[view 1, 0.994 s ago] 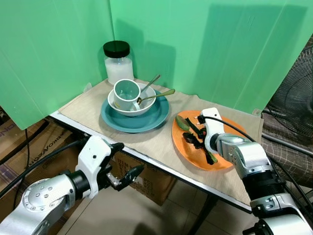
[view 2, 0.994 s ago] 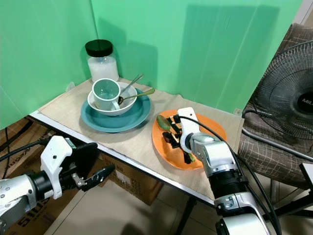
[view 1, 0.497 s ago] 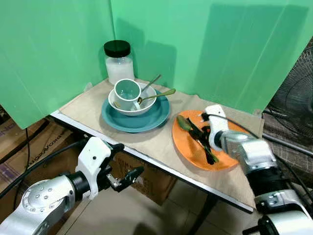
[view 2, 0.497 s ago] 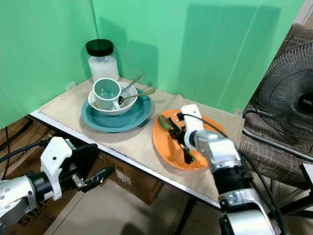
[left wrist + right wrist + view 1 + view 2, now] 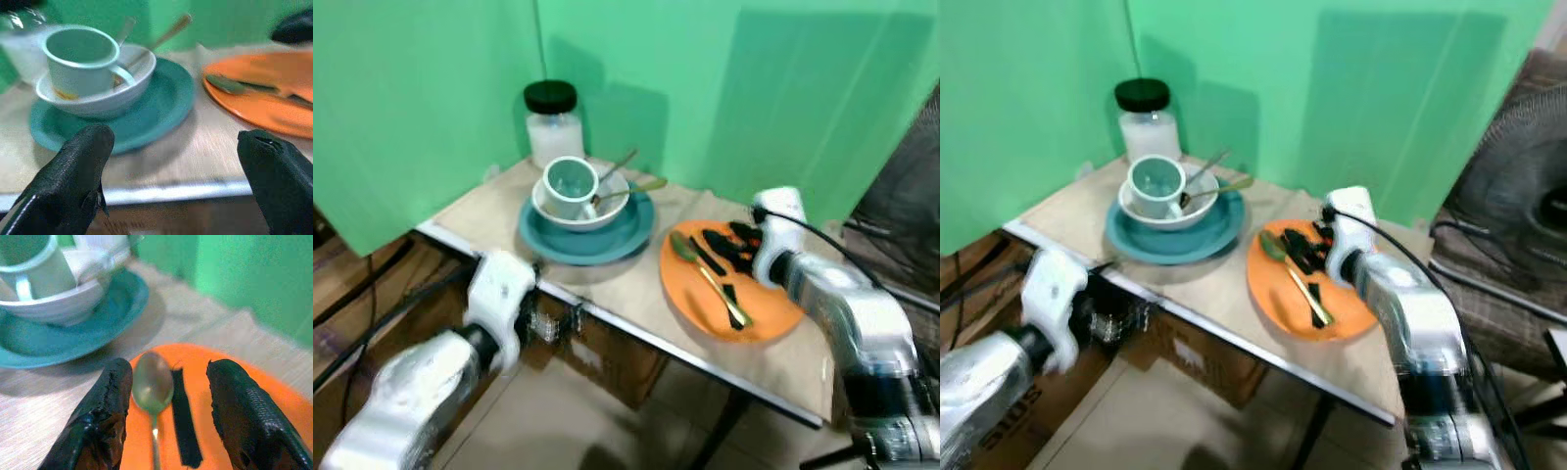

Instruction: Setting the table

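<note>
Table (image 5: pixel 626 284): beige cloth top, set in a corner of green screens; fan at far right. Far left I see a jar (image 5: pixel 553 122), then a teal plate (image 5: pixel 607 245) carrying a white bowl (image 5: pixel 607 201) and a cup (image 5: pixel 568 184). Orange plate (image 5: pixel 773 318) right, holding a spoon (image 5: pixel 152 382). My right gripper (image 5: pixel 168 396) hangs over it, jaws open. My left gripper (image 5: pixel 176 171) sits open above the near edge.
</note>
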Controlling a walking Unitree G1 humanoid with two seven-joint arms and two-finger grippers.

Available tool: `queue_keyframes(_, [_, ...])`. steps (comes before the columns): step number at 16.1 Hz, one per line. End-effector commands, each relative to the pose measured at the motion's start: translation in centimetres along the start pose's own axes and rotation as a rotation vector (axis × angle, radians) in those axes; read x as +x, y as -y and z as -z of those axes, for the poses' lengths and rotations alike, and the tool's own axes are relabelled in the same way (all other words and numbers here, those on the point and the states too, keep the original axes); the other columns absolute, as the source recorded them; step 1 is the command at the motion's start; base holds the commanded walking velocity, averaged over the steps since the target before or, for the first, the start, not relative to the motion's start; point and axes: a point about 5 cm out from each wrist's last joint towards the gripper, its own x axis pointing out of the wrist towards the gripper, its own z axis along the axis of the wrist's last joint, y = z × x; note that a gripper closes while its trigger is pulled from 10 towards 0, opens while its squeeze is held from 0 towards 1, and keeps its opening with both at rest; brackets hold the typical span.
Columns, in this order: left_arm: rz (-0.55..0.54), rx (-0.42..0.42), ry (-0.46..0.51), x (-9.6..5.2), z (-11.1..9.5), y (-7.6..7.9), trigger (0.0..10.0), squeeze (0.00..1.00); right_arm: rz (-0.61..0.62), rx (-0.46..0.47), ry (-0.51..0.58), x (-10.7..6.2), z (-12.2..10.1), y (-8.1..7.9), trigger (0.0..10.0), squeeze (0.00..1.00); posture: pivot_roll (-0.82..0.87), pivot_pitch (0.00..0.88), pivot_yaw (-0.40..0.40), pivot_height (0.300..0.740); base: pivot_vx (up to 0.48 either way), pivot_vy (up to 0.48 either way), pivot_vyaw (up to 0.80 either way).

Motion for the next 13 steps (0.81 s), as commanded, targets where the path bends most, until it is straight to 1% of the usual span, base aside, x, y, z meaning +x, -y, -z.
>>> queue_keyframes(1, [-0.061, 0.024, 0.020, 0.4, -0.3, -0.2, 10.0, 0.00, 0.006, -0.025, 0.054, -0.5, -0.7, -0.8, 10.0, 0.00, -0.05, 0.000, -0.013, 0.740, 0.000, 0.000, 0.00])
queue_keyframes(2, [-0.118, -0.012, 0.032, 0.6, -0.3, -0.2, 10.0, 0.00, 0.008, -0.008, 0.081, -1.0, -0.6, -1.5, 10.0, 0.00, -0.05, 0.000, -0.013, 0.740, 0.000, 0.000, 0.00])
queue_keyframes(5, [-0.224, -0.069, 0.032, 0.6, -0.1, -0.3, 10.0, 0.00, 0.049, 0.009, 0.154, -2.2, -0.8, -2.3, 10.0, 0.00, -0.06, 0.000, -0.012, 0.740, 0.000, -0.333, 0.00])
queue_keyframes(6, [-0.238, -0.070, 0.029, 0.5, 0.1, -0.3, 10.0, 0.00, 0.065, -0.007, 0.175, -2.3, -1.1, -2.3, 10.0, 0.00, -0.06, 0.000, -0.012, 0.740, 0.000, -0.371, 0.00])
queue_keyframes(8, [-0.249, -0.072, 0.026, 0.3, 0.2, -0.2, 10.0, 0.00, 0.078, 0.011, 0.225, -2.4, -1.5, -2.5, 10.0, 0.00, -0.06, 0.000, -0.017, 0.740, 0.000, -0.371, 0.00])
queue_keyframes(11, [-0.270, -0.070, 0.020, 0.1, 0.2, -0.2, 10.0, 0.00, 0.074, -0.020, 0.235, -2.4, -1.7, -2.9, 10.0, 0.00, -0.05, 0.000, -0.026, 0.740, 0.000, -0.372, 0.00])
queue_keyframes(13, [-0.280, -0.063, 0.016, 0.0, 0.2, -0.3, 10.0, 0.00, 0.078, -0.025, 0.238, -2.3, -1.7, -2.9, 10.0, 0.00, -0.04, 0.000, -0.029, 0.740, 0.000, -0.375, 0.00])
